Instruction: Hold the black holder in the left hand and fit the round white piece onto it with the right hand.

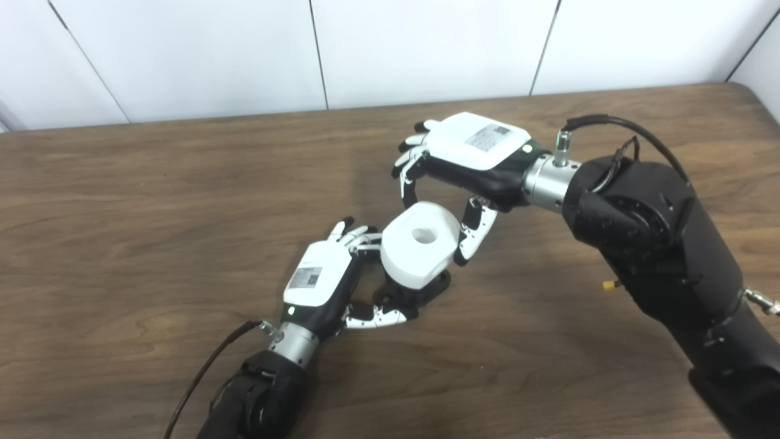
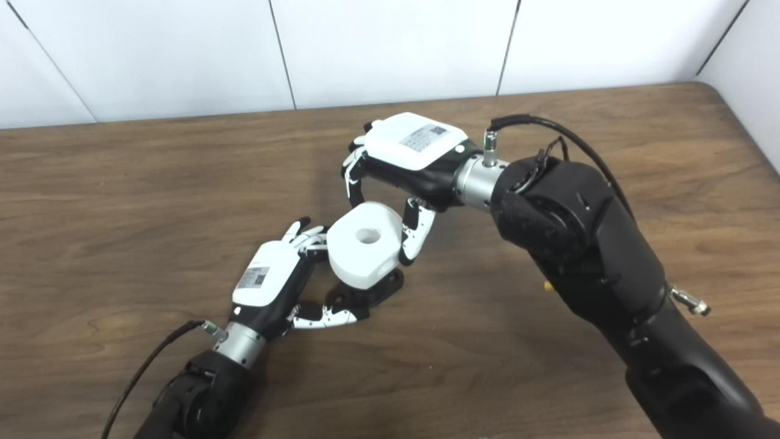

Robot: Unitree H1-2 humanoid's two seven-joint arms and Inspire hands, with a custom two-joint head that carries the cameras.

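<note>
The round white piece (image 1: 421, 244) with a hole in its top sits on the black holder (image 1: 414, 292) near the table's middle. Only the holder's base shows below it. My left hand (image 1: 329, 277) is shut on the black holder, thumb along its near edge and fingers behind the white piece. My right hand (image 1: 463, 164) reaches in from the right. Its fingers and thumb curl around the white piece from above, but whether they press on it I cannot tell.
The brown wooden table (image 1: 152, 201) runs back to a white panelled wall (image 1: 244, 55). A small yellow bit (image 1: 607, 285) sticks out from the side of my right forearm. The table's right corner curves off at the far right.
</note>
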